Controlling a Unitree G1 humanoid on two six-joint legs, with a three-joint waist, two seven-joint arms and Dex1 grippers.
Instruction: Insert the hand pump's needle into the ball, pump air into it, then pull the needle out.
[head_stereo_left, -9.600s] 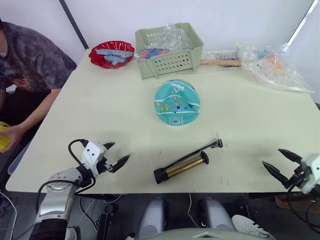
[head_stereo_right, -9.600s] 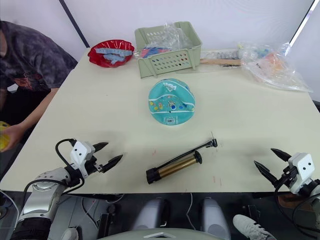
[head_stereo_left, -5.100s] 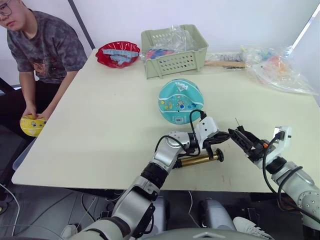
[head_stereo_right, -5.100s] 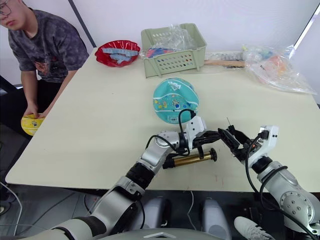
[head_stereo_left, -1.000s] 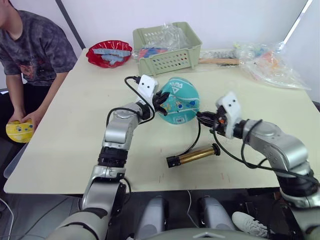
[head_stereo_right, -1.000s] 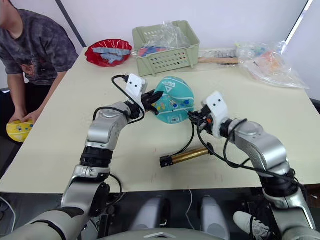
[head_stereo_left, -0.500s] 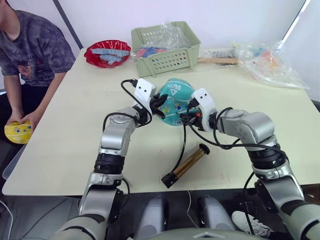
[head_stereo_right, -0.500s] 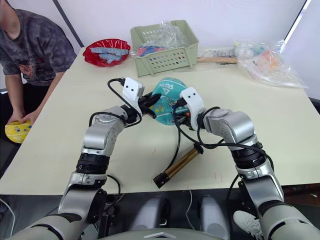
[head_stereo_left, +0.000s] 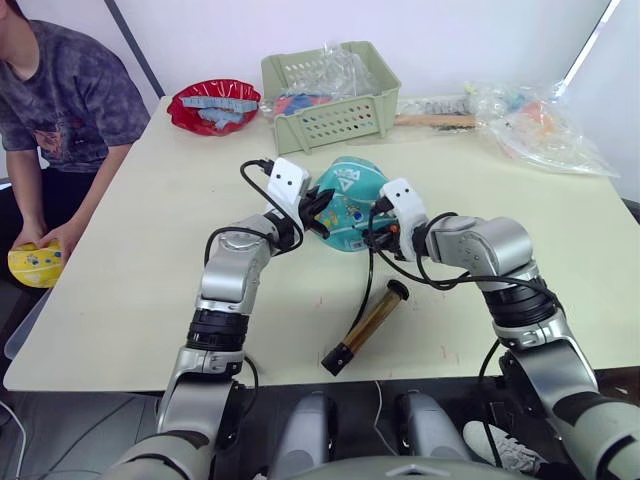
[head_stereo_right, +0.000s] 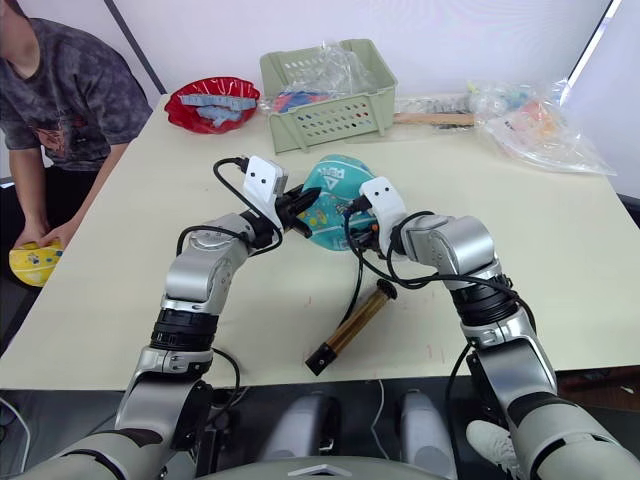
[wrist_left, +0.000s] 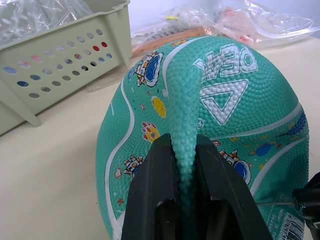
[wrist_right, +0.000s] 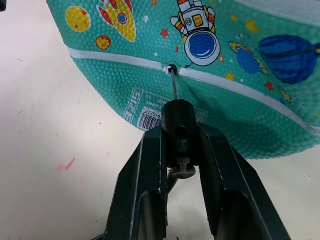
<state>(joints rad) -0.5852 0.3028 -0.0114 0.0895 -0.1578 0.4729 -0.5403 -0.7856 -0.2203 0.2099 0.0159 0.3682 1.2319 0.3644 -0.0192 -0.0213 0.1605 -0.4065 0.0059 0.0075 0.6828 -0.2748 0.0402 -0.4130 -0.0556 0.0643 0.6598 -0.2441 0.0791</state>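
Note:
The teal ball lies mid-table, slack and dented. My left gripper is shut on a raised fold of its skin, at the ball's left side. My right gripper is shut on the black tip of the hand pump's hose, just right of the ball. The needle sticks out from that tip, and its point meets the small valve hole on the white seam. The hand pump lies on the table in front of the ball, its gold barrel at a slant, with the hose curving up to my right gripper.
A green basket, a red dish and plastic bags line the far edge. A person sits at the left with a yellow ball. The table's front edge runs just below the pump.
My right gripper has carried the hose tip left to the ball's front, dragging the pump barrel round from lying across to slanting. My left gripper has come from the table's front left and closed on the ball's skin.

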